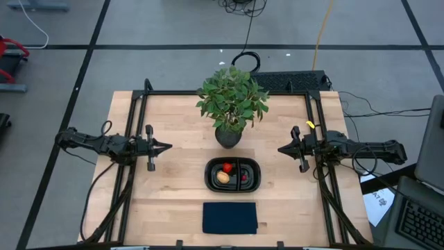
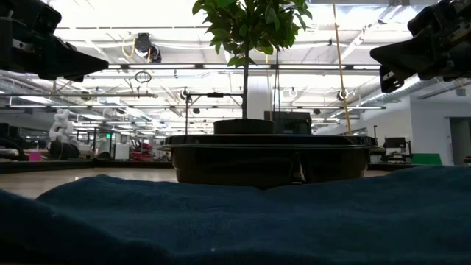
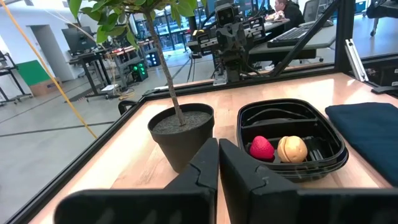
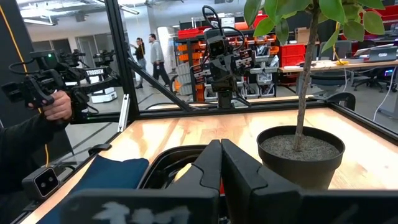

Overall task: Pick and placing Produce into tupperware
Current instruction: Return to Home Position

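Container (image 1: pixel 209 175): strawberry (image 1: pixel 227 167), orange piece (image 1: pixel 222 178), berry (image 1: pixel 245 178) inside | left gripper (image 1: pixel 168 147): well left of it, fingers together | right gripper (image 1: pixel 280 149): well right, fingers together

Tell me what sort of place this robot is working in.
Probably a robotics lab or open workshop. Beyond the bench there are computer desks, red storage racks with people walking past, and rows of strip lights overhead.

My desk (image 1: pixel 173 194) is smooth pale wood. The tupperware (image 1: pixel 207 175) is glossy black plastic; the cloth (image 1: pixel 229 217), matt dark blue fabric, faintly fuzzy. The pot (image 3: pixel 180 146) looks matt dark plastic, its soil (image 3: pixel 181 119) rough and grainy. My left end effector (image 3: pixel 217 148) and right end effector (image 4: pixel 221 148) are matt dark plastic.
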### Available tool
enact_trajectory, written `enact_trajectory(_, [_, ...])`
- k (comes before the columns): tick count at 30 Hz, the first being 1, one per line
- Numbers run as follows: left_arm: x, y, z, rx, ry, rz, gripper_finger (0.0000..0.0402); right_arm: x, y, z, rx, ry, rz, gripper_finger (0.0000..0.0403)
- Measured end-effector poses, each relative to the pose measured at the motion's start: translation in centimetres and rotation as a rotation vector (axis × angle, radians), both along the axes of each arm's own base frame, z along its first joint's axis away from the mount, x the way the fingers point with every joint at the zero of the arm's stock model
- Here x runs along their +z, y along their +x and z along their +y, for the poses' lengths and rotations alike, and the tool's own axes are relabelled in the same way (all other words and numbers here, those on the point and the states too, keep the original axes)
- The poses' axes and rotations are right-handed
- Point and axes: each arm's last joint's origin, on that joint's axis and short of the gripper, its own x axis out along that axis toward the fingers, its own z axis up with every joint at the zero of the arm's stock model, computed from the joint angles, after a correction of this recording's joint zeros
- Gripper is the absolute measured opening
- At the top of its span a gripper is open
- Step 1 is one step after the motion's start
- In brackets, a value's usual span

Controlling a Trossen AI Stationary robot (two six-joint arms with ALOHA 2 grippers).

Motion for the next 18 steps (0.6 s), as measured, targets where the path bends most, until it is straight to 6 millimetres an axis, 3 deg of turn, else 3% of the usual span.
enact_trajectory(5, [0.00,0.00,0.00,0.000,0.004,0.000,0.0002,0.02,0.00,0.00,0.000,0.000,-0.002,0.0000])
enact_trajectory(18, [0.00,0.00,0.00,0.000,0.006,0.001,0.0018,0.38,-0.03,0.00,0.003,0.028,-0.036,0.0000])
